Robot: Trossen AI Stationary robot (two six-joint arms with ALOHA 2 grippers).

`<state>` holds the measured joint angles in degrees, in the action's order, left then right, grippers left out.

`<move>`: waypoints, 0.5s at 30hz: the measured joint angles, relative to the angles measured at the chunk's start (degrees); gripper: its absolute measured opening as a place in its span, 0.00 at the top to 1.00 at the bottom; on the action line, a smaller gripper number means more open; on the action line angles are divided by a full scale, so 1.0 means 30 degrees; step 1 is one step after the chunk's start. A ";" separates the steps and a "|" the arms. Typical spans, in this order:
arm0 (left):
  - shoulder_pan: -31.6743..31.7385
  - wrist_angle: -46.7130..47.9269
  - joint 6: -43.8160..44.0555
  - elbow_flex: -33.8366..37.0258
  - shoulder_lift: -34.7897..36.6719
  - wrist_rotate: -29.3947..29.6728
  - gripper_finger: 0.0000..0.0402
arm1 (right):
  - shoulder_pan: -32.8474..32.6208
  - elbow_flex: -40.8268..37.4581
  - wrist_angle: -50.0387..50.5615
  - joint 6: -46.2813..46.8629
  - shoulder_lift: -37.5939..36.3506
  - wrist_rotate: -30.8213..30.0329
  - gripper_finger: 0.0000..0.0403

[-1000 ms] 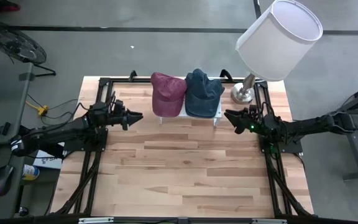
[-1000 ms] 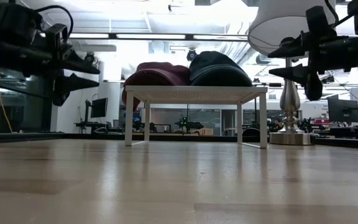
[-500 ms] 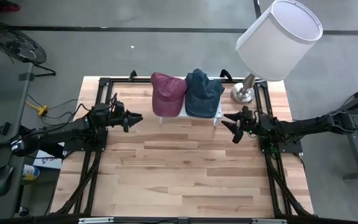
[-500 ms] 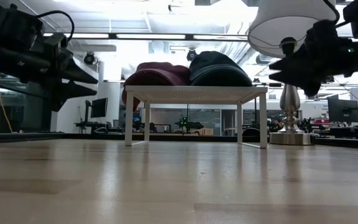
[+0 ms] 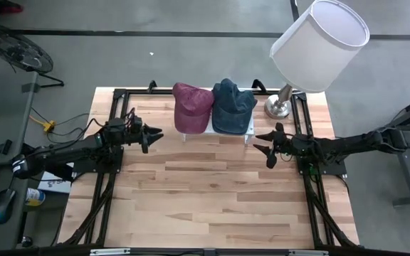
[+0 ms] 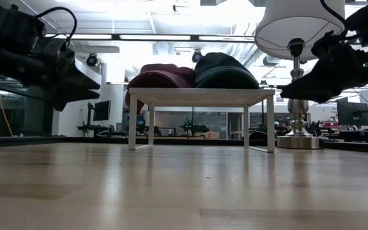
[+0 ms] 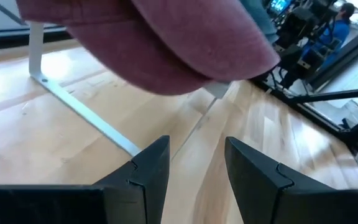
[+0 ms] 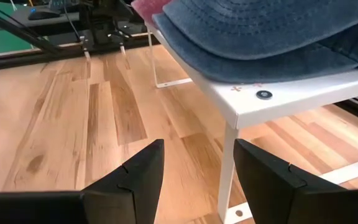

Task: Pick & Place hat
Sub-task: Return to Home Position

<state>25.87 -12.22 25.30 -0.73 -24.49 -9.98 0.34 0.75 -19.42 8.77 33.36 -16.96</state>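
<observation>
Two caps lie side by side on a small white stand (image 6: pixel 200 97) at the table's far side: a maroon hat (image 5: pixel 192 107) (image 6: pixel 161 78) on the left and a blue denim hat (image 5: pixel 232 107) (image 6: pixel 225 71) on the right. My left gripper (image 5: pixel 155 136) (image 7: pixel 197 162) hovers open just left of the stand, pointing at the maroon hat (image 7: pixel 166 43), whose brim overhangs the stand's edge. My right gripper (image 5: pixel 262 144) (image 8: pixel 197 165) hovers open just right of the stand's near right corner (image 8: pixel 278 99), below the blue hat's brim (image 8: pixel 260 31).
A table lamp with a white shade (image 5: pixel 319 43) stands on its metal base (image 6: pixel 297 137) at the far right corner, close behind my right arm. Black frame rails run along the table's left, right and far edges. Bare wood spreads over the table's near half (image 5: pixel 212 199).
Both grippers have rolled about their wrists while staying open: in the low view the left fingers, once one above the other, now overlap. The right gripper has crept slightly toward the stand and dipped a little, its fingers now spread level. The hats have not moved.
</observation>
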 joint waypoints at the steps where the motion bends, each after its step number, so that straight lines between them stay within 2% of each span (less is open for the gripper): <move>1: 0.0000 0.0156 0.0000 0.0007 0.0001 0.0029 0.62 | 0.0000 0.0000 0.0052 0.0004 0.0000 -0.0005 0.53; 15: 0.0000 0.0733 0.0007 0.0022 0.0001 0.0036 0.62 | 0.0000 0.0000 0.0051 0.0046 0.0000 -0.0005 0.53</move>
<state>25.87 -10.02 25.32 -0.67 -24.49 -9.87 0.34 0.75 -19.27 8.91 33.36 -16.97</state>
